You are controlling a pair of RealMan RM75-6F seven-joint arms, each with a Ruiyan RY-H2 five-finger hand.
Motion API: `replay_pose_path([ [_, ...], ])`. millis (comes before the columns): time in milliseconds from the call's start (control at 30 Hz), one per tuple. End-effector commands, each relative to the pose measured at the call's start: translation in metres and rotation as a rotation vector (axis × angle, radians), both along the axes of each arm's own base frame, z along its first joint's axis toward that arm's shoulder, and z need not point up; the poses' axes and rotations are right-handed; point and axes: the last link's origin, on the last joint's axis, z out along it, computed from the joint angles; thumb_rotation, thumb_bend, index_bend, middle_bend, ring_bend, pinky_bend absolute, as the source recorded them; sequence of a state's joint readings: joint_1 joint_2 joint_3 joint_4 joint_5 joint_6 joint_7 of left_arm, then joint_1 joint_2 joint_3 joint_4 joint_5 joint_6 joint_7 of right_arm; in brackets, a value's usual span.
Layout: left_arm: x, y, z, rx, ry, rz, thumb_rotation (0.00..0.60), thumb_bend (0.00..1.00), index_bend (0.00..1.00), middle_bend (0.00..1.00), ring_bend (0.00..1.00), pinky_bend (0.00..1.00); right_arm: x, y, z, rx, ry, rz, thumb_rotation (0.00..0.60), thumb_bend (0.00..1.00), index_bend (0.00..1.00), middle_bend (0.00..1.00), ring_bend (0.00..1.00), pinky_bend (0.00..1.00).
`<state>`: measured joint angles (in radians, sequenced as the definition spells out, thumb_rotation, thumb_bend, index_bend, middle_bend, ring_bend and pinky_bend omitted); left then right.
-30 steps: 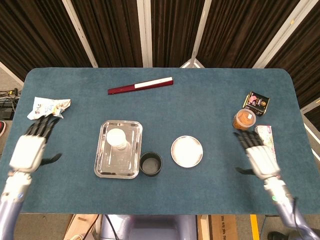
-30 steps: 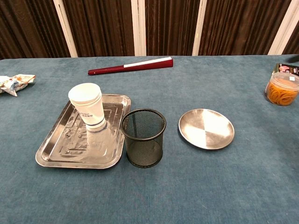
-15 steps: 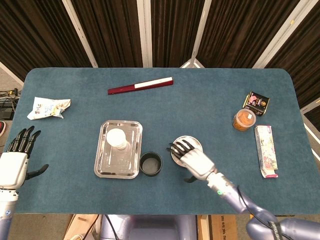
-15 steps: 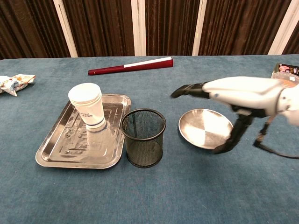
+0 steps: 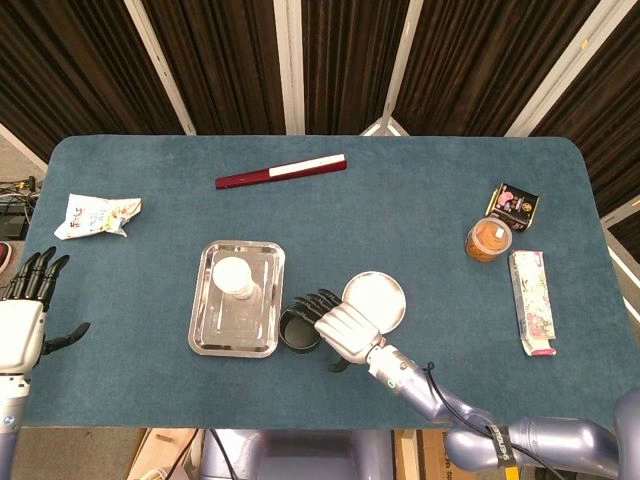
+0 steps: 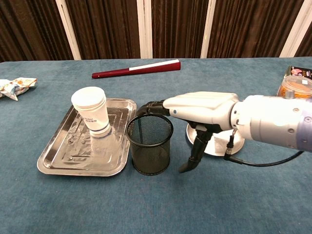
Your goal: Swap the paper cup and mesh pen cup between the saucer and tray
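The white paper cup (image 5: 232,275) (image 6: 92,114) stands upright on the steel tray (image 5: 214,340) (image 6: 53,163). On the cloth, between the tray and the round steel saucer (image 5: 385,295) (image 6: 214,147), stands the black mesh pen cup (image 5: 296,335) (image 6: 150,148). My right hand (image 5: 345,325) (image 6: 200,109) hovers over the mesh cup, fingers stretched across its far rim and thumb hanging down on its right side; it grips nothing. It hides part of the saucer. Only the head view shows my left hand (image 5: 22,325), which is open at the table's left edge.
A red folded fan (image 5: 280,172) (image 6: 136,69) lies at the back. A crumpled snack packet (image 5: 95,213) (image 6: 17,87) sits far left. At the right are a jar of orange bands (image 5: 488,238) (image 6: 295,87), a black box (image 5: 514,205) and a long packet (image 5: 530,287).
My right hand has swept left from the table's right side, across the saucer, to the mesh cup. My left hand has drawn back towards the near left edge.
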<state>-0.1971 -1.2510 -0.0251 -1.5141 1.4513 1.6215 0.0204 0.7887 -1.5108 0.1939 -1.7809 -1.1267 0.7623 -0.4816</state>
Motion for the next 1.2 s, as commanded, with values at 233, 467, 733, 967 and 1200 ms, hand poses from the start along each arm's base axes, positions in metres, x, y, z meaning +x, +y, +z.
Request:
replay_pose_path([
  [233, -0.003, 0.001, 0.003, 0.011, -0.011, 0.014, 0.600, 0.08, 0.10, 0.00, 0.00, 0.15, 0.014, -0.011, -0.014, 0.014, -0.001, -0.018, 0.600, 0.00, 0.00, 0.00, 0.00, 0.00],
  [467, -0.004, 0.002, 0.005, 0.018, -0.018, 0.024, 0.600, 0.09, 0.10, 0.00, 0.00, 0.16, 0.021, -0.016, -0.018, -0.007, 0.015, 0.004, 0.600, 0.00, 0.08, 0.12, 0.16, 0.01],
  [733, -0.003, 0.002, 0.003, 0.013, -0.031, 0.018, 0.600, 0.09, 0.10, 0.00, 0.00, 0.16, 0.026, -0.016, -0.016, -0.062, 0.002, 0.032, 0.600, 0.00, 0.32, 0.39, 0.43, 0.17],
  [967, -0.003, 0.002, 0.004, 0.015, -0.035, 0.021, 0.600, 0.09, 0.11, 0.00, 0.00, 0.16, 0.025, -0.015, -0.011, -0.104, -0.031, 0.038, 0.600, 0.00, 0.42, 0.45, 0.48, 0.20],
  [1200, -0.004, 0.002, 0.005, 0.024, -0.030, 0.029, 0.600, 0.09, 0.11, 0.00, 0.00, 0.16, 0.008, -0.032, 0.031, -0.185, -0.042, -0.028, 0.600, 0.00, 0.42, 0.45, 0.48, 0.20],
])
